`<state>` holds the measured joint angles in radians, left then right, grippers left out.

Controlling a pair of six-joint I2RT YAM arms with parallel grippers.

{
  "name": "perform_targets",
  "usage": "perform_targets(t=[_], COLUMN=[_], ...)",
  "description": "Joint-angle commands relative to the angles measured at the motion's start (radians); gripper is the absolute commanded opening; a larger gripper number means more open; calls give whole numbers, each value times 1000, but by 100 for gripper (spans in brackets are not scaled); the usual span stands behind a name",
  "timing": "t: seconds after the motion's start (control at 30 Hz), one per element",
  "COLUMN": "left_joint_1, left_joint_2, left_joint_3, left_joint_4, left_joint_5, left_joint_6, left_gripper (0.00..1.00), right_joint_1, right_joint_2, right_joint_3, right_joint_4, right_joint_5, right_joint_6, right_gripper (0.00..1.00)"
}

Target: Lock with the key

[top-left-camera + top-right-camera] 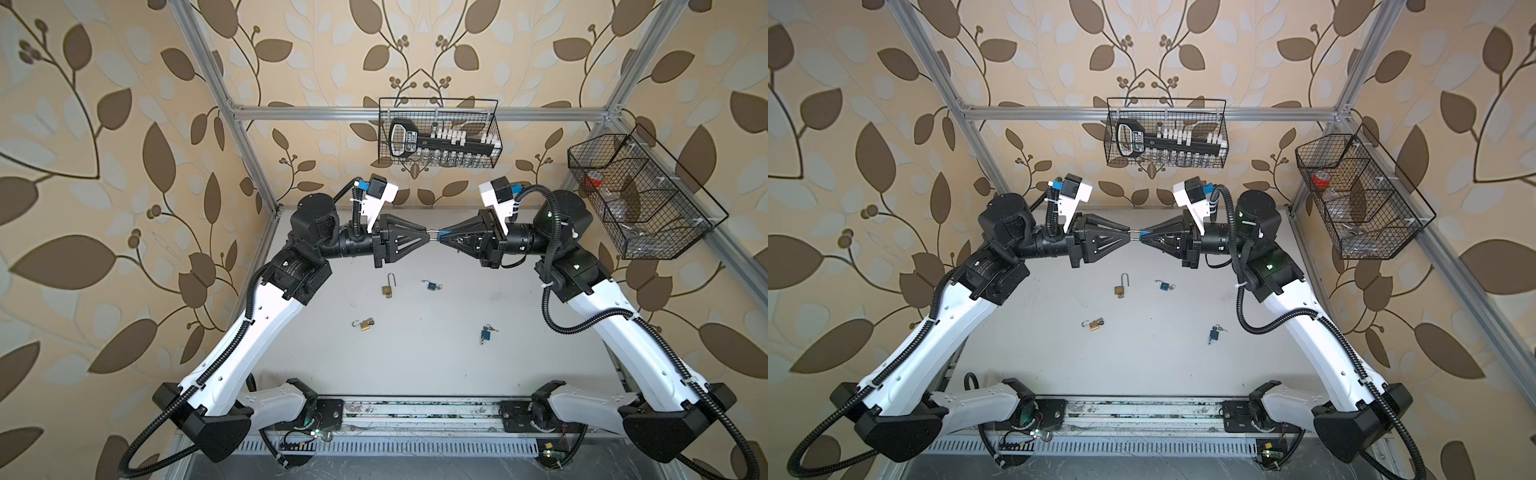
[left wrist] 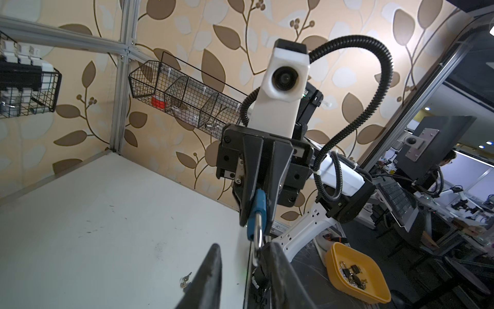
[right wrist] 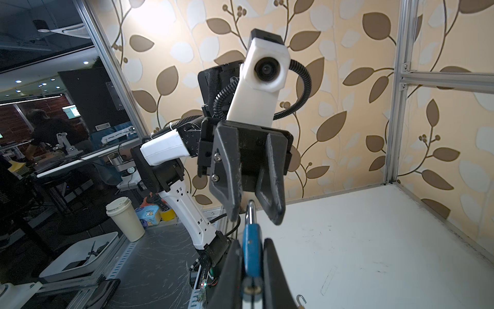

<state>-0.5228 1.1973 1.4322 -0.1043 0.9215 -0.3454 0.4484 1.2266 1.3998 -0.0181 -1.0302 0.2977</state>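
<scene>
above table [image 1: 415, 353], padlock [image 3: 251, 256] inside right pincer [image 1: 443, 237]

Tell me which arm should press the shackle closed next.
Probably left: the left gripper, jaws open, sits at the shackle, while the right gripper is shut on the blue padlock, steadying it.

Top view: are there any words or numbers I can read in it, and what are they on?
Nothing in a top view can be read.
Black key-shaped rack in the wire basket: it has a label, but the print is too blurred.
Left arm: the joint has white print, too small to read.
</scene>
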Motion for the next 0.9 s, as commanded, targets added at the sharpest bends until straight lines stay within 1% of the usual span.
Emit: perform_targets(t=[0.0,0.1,0.17,0.27,0.37,0.47,0.67,0.87], left_joint_1=[-8,-8,-8,-8,-8,-8,-10,-12], left_joint_2=[1,1,-1,-2,-5,-6,2,4], left_joint_3=[25,26,26,26,26,29,31,23], left_joint_4=[52,56,58,58,58,58,58,57], left_joint_5=[36,34,34,34,34,34,50,51], left_joint_6=[-3,-6,-5,-5,-3,-3,-7,-5], left_gripper=[23,18,17,17,21,21,7,7], right_joint_1=[-1,-1,-2,-2,-2,-2,-2,-1], right_joint_2=[7,7,6,7,13,17,9,-3], right_joint_3=[-8,-11,-11,-8,1,5,-1,-13], right_joint_4=[10,6,-1,-13,-42,-65,-64,-41], right_joint_5=[-25,-20,-15,-7,8,16,29,38], right_joint_6=[-2,-5,-10,-17,-31,-45,-49,-44], right_gripper=[0,0,0,0,0,0,0,0])
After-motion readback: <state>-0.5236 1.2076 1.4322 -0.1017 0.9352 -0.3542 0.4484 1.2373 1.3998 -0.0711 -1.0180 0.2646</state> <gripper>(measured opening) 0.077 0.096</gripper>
